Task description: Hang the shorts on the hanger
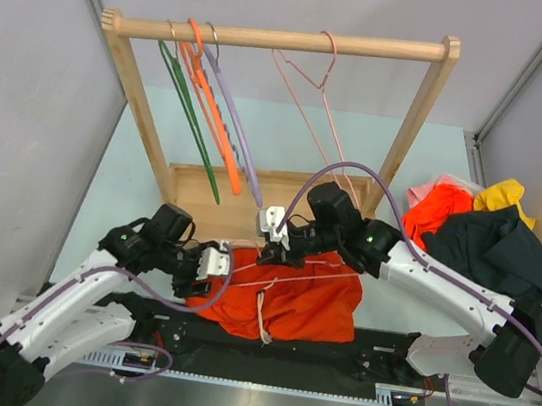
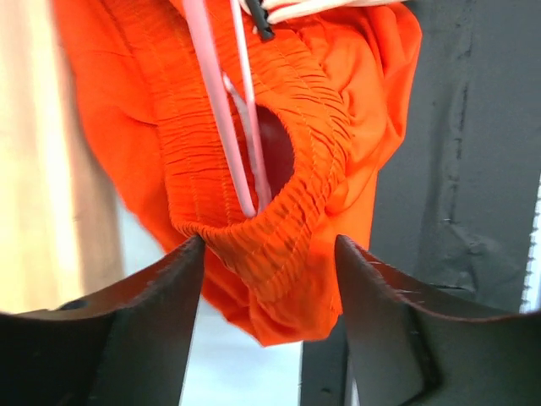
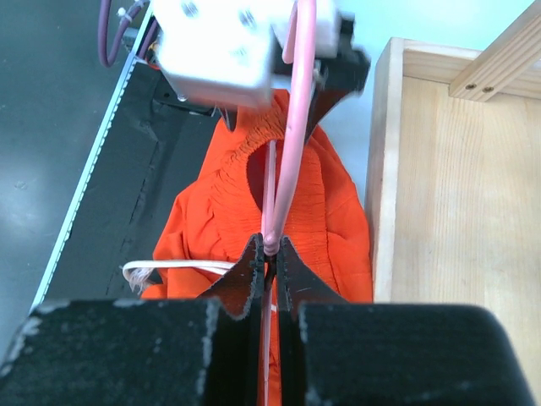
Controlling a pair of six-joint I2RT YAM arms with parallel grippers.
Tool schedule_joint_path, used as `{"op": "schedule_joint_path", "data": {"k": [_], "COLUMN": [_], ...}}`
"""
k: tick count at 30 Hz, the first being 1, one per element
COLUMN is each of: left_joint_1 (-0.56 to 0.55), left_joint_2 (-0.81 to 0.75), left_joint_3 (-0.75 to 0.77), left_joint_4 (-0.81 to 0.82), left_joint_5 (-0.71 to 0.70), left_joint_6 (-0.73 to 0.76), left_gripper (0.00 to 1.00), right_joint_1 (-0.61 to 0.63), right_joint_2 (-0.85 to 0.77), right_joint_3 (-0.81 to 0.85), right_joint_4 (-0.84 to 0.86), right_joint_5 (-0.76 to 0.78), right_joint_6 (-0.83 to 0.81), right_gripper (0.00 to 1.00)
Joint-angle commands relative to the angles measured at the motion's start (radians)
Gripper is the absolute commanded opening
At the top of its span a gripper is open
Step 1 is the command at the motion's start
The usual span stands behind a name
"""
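Note:
The bright orange-red shorts (image 1: 293, 297) lie bunched in front of the rack base, their white drawstring (image 1: 260, 315) dangling. A thin pale-pink hanger (image 3: 292, 144) runs through the elastic waistband (image 2: 254, 161). My right gripper (image 3: 270, 247) is shut on the hanger's wire and holds it over the shorts (image 3: 220, 211). My left gripper (image 2: 269, 245) is open at the left end of the shorts. A fold of the waistband lies between its fingertips, unclamped. In the top view the left gripper (image 1: 225, 265) and the right gripper (image 1: 272, 254) stand close together.
A wooden rack (image 1: 274, 39) at the back carries green, orange and lilac hangers (image 1: 236, 127) and a second pink hanger (image 1: 317, 88). Its wooden base (image 1: 242, 194) lies just behind the shorts. Orange, dark green and yellow clothes (image 1: 487, 244) are piled at the right. A black mat (image 1: 351, 354) runs along the front.

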Motion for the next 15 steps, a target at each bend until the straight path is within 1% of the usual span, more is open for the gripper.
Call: {"op": "schedule_joint_path", "data": {"k": [1,3,4,5,6,7,8,10,11,12,13,14,15], "left_joint_1": [-0.004,-0.015,-0.033,-0.041,-0.046,-0.050,-0.051,-0.052,-0.052,-0.054,-0.054,-0.054,-0.054], "left_joint_2": [0.076,0.079,0.073,0.063,0.044,0.032,0.023,0.003,0.001,0.000,0.004,0.003,0.006], "left_joint_3": [0.048,0.048,0.045,0.038,0.035,0.030,0.021,0.012,0.009,0.010,0.009,0.010,0.012], "left_joint_4": [0.026,0.015,0.018,0.022,0.027,0.032,0.032,0.035,0.033,0.021,0.018,0.013,0.003], "left_joint_5": [0.073,0.085,0.076,0.071,0.064,0.054,0.038,0.016,-0.005,-0.012,-0.021,-0.030,-0.044], "left_joint_6": [-0.018,0.008,0.007,0.006,0.001,-0.001,0.002,0.007,0.013,0.025,0.032,0.035,0.050], "left_gripper": [0.57,0.43,0.24,0.14,0.04,0.00,0.00,0.00,0.00,0.00,0.00,0.00,0.00], "right_joint_1": [0.000,0.000,-0.002,-0.003,-0.002,-0.006,-0.006,-0.014,-0.019,-0.023,-0.031,-0.057,-0.072], "right_joint_2": [-0.040,-0.043,-0.046,-0.054,-0.074,-0.086,-0.100,-0.143,-0.163,-0.181,-0.215,-0.233,-0.250], "right_joint_3": [-0.003,-0.006,-0.006,-0.006,-0.006,-0.006,-0.006,-0.006,-0.006,-0.007,-0.006,-0.004,-0.004], "right_joint_4": [0.129,0.140,0.137,0.128,0.093,0.069,0.045,-0.033,-0.053,-0.084,-0.095,-0.104,-0.127], "right_joint_5": [-0.027,-0.022,-0.022,-0.017,-0.008,-0.002,0.007,0.036,0.056,0.102,0.120,0.136,0.160], "right_joint_6": [0.045,0.049,0.045,0.036,0.023,0.011,0.002,-0.020,-0.015,0.008,0.026,0.045,0.084], "right_gripper": [0.00,0.00,0.00,0.00,0.00,0.00,0.09,0.24,0.47,0.57,0.62,0.73,0.79]}}
